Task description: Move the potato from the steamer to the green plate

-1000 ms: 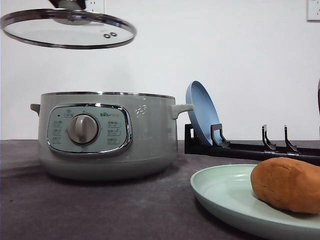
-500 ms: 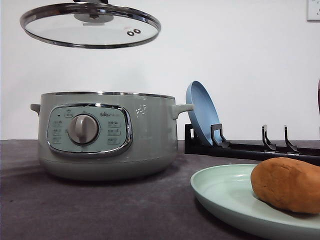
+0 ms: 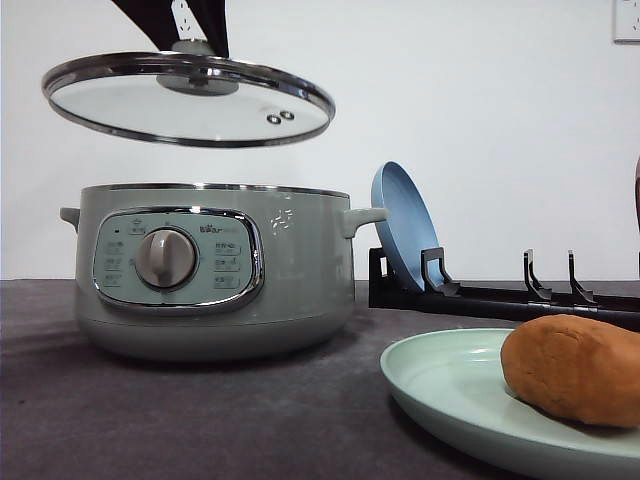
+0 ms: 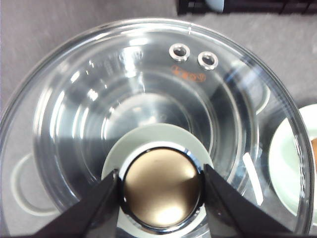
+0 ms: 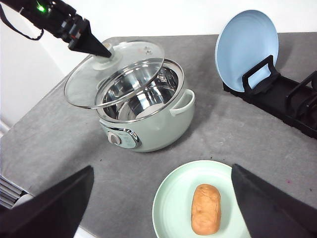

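Here, one potato, two plates, one steamer.

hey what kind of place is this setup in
Probably a mock kitchen counter for robot trials: a steamer and a dish rack holding a blue plate sit on a bare grey table against a plain white wall.

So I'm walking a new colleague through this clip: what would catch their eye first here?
Most striking is the glass lid, held tilted in the air above the open steamer by the left pincer, shut on its knob. Next, the potato already lies on the green plate, on the table in front of the steamer. Behind, a blue plate stands upright in a black rack.
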Action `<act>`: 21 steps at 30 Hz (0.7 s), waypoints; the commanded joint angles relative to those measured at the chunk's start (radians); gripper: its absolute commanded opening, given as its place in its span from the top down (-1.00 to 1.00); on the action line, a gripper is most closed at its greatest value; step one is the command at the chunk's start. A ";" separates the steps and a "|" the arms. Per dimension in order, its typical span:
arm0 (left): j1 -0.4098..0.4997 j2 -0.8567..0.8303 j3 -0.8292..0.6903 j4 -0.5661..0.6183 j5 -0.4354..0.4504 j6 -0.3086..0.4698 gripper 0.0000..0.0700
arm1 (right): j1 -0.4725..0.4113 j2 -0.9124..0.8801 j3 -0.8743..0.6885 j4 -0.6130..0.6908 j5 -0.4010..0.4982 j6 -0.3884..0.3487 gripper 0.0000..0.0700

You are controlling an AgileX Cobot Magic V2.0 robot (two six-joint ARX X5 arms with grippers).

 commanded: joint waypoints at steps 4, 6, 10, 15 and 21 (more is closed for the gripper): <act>-0.005 0.008 -0.004 0.055 0.004 0.001 1.00 | 0.005 0.001 0.013 0.013 0.000 0.007 -0.60; -0.006 0.016 -0.004 0.060 0.004 0.002 1.00 | 0.005 0.001 0.013 0.014 0.000 0.007 -0.60; -0.008 0.033 -0.004 0.077 0.004 0.002 1.00 | 0.005 0.001 0.013 0.014 0.000 0.007 -0.60; -0.008 0.068 -0.004 0.084 0.004 0.003 1.00 | 0.005 0.001 0.013 0.014 0.000 0.006 -0.60; -0.008 0.101 -0.004 0.102 0.003 0.019 1.00 | 0.005 0.001 0.013 0.013 0.000 0.006 -0.60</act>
